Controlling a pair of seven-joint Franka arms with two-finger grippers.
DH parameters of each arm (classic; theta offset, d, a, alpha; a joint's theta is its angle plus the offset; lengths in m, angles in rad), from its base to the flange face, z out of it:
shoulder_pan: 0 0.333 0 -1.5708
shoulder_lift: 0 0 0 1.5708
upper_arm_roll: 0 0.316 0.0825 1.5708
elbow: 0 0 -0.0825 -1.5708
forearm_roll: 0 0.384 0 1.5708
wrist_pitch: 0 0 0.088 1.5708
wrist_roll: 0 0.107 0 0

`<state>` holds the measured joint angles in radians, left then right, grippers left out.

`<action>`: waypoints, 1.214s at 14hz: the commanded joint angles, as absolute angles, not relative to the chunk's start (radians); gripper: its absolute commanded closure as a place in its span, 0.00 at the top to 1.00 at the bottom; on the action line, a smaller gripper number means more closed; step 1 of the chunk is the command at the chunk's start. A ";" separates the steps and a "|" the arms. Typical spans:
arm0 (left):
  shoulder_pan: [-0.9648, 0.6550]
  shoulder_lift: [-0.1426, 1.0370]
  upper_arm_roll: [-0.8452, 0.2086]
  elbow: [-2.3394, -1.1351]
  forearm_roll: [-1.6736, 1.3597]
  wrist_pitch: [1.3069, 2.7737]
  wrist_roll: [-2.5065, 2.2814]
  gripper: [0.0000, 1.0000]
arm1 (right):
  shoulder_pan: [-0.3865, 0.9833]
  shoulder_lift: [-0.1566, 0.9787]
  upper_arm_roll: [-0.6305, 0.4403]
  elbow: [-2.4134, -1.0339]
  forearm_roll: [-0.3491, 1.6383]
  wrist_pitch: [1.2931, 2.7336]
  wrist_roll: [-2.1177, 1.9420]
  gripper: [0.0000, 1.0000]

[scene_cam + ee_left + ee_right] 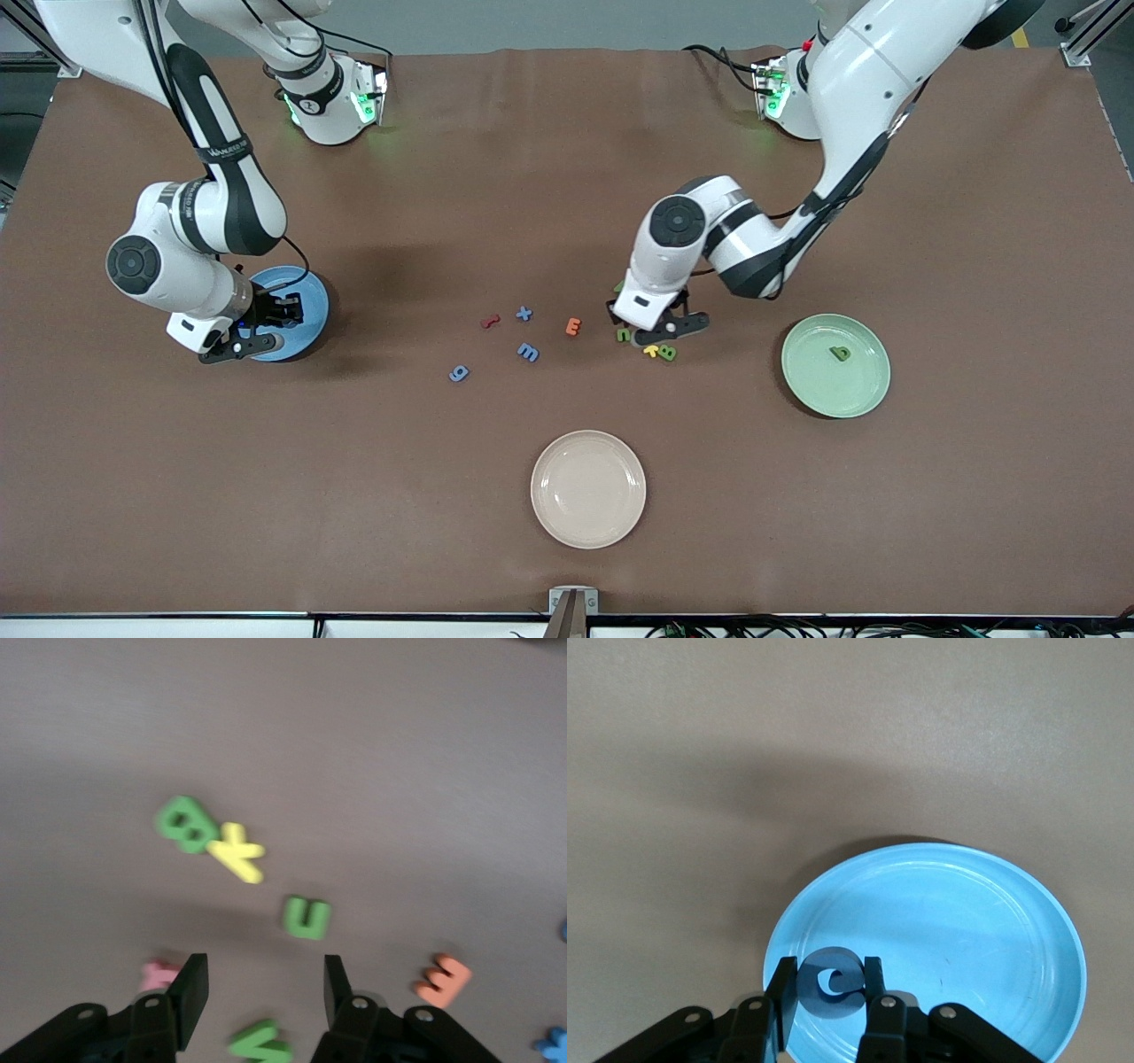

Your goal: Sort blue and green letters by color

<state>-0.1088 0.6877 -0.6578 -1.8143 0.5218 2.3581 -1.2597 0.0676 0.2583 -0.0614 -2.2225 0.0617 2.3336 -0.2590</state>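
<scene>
My left gripper (645, 330) (263, 970) is low over a cluster of letters in the middle of the table, fingers open. A green letter (260, 1043) lies between them, untouched. A green U (307, 917) (624, 335) and a green B (186, 824) (666, 353) lie close by. One more green letter (840, 354) rests in the green plate (833, 403). My right gripper (266, 323) (829, 967) is shut on a round blue letter (831, 985) over the blue plate (312, 301) (966, 930). Three blue letters (524, 313), (528, 352), (459, 373) lie on the table.
A yellow letter (237, 852) touches the green B. A pink letter (159, 974) sits beside one left finger. An orange E (574, 327) and a red letter (490, 321) lie among the blue ones. A cream plate (588, 532) stands nearest the front camera.
</scene>
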 commanded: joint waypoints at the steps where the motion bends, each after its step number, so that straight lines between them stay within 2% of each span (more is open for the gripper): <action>1: -0.141 0.735 -0.641 -1.752 0.587 2.353 -1.264 0.60 | 0.025 0.235 -0.041 -2.252 0.051 2.347 -0.278 0.48; 2: -0.141 0.742 -0.640 -1.753 0.604 2.362 -1.262 0.60 | 0.020 0.235 -0.041 -2.252 0.051 2.344 -0.275 0.99; 8: -0.149 0.796 -0.609 -1.750 0.627 2.425 -1.259 0.55 | 0.032 0.210 -0.034 -2.249 0.057 2.299 -0.181 1.00; 13: -0.152 0.802 -0.597 -1.755 0.627 2.424 -1.256 0.53 | 0.234 0.235 -0.031 -2.163 0.055 2.290 0.147 1.00; 17: -0.167 0.807 -0.597 -1.755 0.627 2.424 -1.264 0.52 | 0.360 0.343 -0.031 -2.004 0.063 2.264 0.427 1.00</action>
<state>-0.1504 0.7966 -0.6070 -1.7676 0.6062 2.4169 -1.2528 0.3180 0.2643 -0.0227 -2.1080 0.0619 2.2927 0.3093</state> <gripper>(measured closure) 0.471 0.000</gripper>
